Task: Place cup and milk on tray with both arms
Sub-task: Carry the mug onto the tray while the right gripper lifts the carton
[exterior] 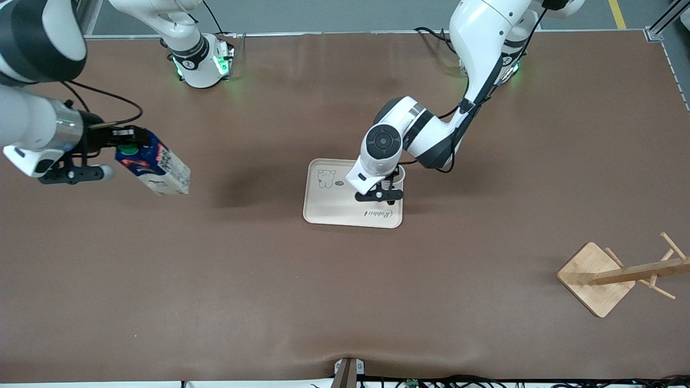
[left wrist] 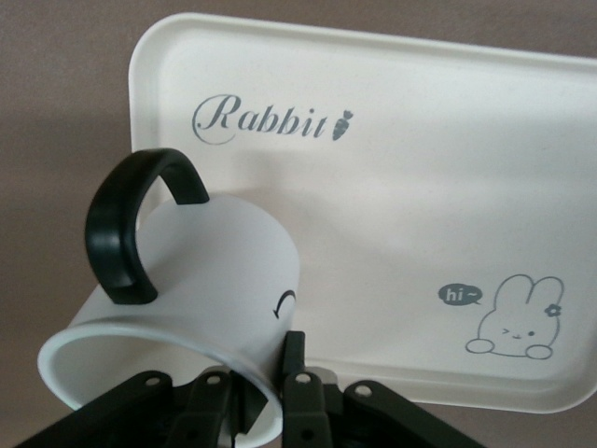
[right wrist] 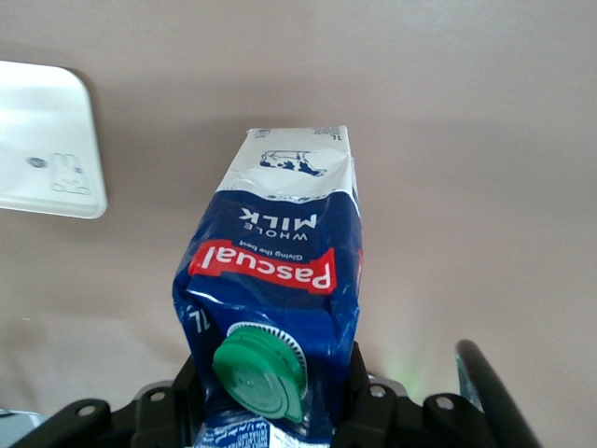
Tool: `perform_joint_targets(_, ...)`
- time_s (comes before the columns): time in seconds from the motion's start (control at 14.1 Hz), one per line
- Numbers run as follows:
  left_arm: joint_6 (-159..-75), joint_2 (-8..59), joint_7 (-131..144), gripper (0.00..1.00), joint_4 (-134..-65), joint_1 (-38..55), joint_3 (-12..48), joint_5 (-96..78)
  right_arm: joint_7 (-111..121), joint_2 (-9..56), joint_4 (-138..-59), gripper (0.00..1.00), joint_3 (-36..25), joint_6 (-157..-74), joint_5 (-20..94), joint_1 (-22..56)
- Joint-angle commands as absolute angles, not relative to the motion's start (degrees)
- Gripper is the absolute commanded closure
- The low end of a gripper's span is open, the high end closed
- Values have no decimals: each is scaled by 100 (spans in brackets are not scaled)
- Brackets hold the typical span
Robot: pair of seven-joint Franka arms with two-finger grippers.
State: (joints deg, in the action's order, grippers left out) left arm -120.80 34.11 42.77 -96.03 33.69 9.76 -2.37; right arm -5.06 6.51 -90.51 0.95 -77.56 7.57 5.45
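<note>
My left gripper (exterior: 389, 196) is over the beige tray (exterior: 329, 202), at its edge toward the left arm's end. It is shut on the rim of the white cup (left wrist: 187, 280), one finger (left wrist: 297, 373) outside the wall and one inside. The cup hangs about upright with its black handle (left wrist: 126, 233) out to the side, and I cannot tell if it touches the tray (left wrist: 420, 187). In the front view my hand mostly hides the cup. My right gripper (exterior: 126, 143) is shut on the blue top of the milk (exterior: 159, 170) and holds it tilted above the bare table near the right arm's end. The green cap (right wrist: 261, 369) sits between the jaws of my right gripper (right wrist: 270, 392).
A wooden rack (exterior: 598, 277) with a square base stands upright near the left arm's end, nearer the front camera. The brown table mat (exterior: 242, 269) stretches between the milk and the tray. A corner of the tray (right wrist: 47, 140) shows in the right wrist view.
</note>
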Motion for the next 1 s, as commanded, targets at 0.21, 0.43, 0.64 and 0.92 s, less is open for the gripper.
perform_joint_targets(0.21, -11874, 3683, 4324, 27, -9282, 3472, 949, -114, -1835, 887, -8736, 72, 62, -7620, 870, 1466)
perform_joint_targets(0.43, -11865, 3656, 4272, 0, -9176, 3463, 940, -79, -2581, 1037, -8736, 72, 53, -7734, 1246, 1792)
perform_joint_targets(0.64, -11865, 3534, 4271, 0, -9158, 3393, 932, -79, -2891, 1133, -8736, 72, 53, -8041, 1433, 2082)
perform_joint_targets(0.92, -11366, 3454, 4333, 0, -8808, 3375, 862, -105, -3611, 1256, -8736, 71, 53, -8454, 1441, 2521)
